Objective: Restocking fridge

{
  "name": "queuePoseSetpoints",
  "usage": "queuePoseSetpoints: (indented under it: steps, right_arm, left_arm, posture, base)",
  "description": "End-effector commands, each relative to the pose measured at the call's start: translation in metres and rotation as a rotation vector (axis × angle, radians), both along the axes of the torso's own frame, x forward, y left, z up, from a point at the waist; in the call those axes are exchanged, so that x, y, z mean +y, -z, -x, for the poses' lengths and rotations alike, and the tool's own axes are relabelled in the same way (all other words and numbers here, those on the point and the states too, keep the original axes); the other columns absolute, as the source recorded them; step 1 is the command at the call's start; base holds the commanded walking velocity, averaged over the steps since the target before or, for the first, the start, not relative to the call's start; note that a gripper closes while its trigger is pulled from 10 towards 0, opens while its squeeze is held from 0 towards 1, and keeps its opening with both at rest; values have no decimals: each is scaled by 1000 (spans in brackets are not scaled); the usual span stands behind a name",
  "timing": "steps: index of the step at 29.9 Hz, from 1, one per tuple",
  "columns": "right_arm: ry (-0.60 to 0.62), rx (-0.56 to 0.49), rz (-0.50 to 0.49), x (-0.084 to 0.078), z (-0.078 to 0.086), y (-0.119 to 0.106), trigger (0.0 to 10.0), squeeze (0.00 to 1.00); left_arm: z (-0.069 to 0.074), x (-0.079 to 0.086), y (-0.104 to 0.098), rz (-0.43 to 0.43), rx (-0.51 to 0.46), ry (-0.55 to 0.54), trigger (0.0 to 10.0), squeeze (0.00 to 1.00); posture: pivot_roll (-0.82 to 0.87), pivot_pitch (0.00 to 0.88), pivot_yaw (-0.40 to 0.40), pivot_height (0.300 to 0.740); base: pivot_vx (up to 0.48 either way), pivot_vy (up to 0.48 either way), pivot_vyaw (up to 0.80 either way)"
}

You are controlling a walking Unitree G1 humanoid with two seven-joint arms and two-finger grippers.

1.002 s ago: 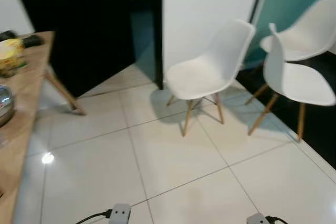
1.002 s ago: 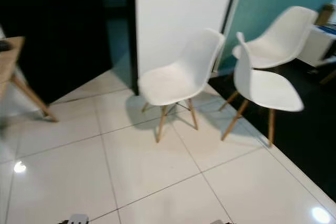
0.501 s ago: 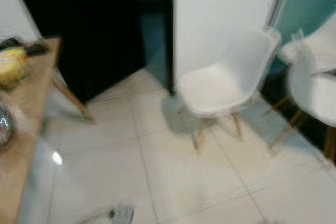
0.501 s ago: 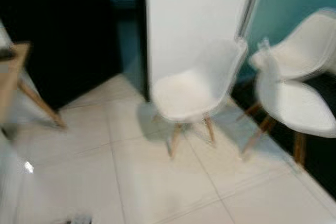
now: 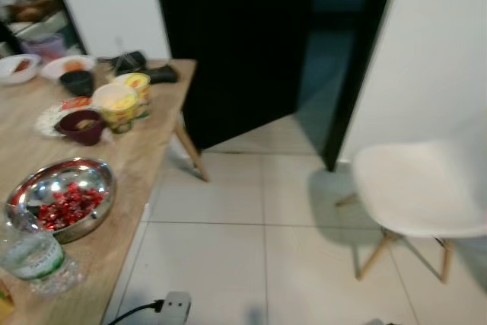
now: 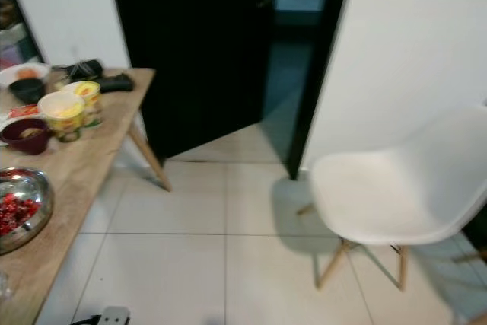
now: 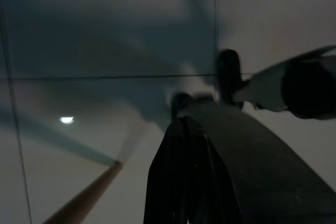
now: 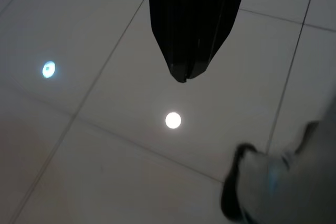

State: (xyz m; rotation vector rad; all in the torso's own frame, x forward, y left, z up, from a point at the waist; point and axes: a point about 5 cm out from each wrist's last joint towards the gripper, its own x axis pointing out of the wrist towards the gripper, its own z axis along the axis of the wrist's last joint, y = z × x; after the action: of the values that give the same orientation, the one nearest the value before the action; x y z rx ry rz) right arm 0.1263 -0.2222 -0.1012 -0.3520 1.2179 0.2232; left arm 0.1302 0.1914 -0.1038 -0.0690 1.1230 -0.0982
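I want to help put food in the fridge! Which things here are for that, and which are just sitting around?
For the fridge job:
- metal bowl of red berries
- two yellow tubs
- water bottle
- dark red bowl

Just lying about:
- white chair
- black items at the wooden table's far end
- white plates

This is a guess; I can't see a fridge.

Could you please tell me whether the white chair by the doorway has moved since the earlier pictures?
No. The white chair still stands beside the white wall panel right of the dark doorway; the camera turned left, shifting everything together.

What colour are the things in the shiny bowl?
Red, inside the silver bowl on the wooden table; left eye view shows it best.
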Motion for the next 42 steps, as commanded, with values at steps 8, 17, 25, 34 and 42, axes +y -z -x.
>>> queuePoseSetpoints:
  steps: [8, 17, 25, 34, 42]
  right_arm:
    - [4, -7, -3, 0, -1, 0, 10000, 0]
    - [2, -6, -4, 0, -1, 0, 10000, 0]
    - [0, -6, -4, 0, -1, 0, 10000, 0]
    - [-5, -8, -1, 0, -1, -1, 10000, 0]
    - [7, -20, 2, 0, -2, -1, 10000, 0]
  left_arm:
    - [4, 0, 1, -10, 14, -2, 10000, 0]
    - [4, 0, 2, -9, 15, -8, 10000, 0]
    - [4, 0, 2, -14, 16, -9, 10000, 0]
    - [4, 0, 2, -16, 17, -8, 10000, 0]
    - [5, 1, 2, -21, 18, -9, 10000, 0]
  posture:
    - [46, 0, -41, 740]
    - [46, 0, -40, 740]
    - [46, 0, -39, 740]
    - [46, 0, -40, 740]
    - [46, 0, -40, 740]
  base:
    - [0, 0, 800]
    - [0, 0, 800]
    - [0, 0, 800]
    - [0, 0, 800]
    - [0, 0, 387]
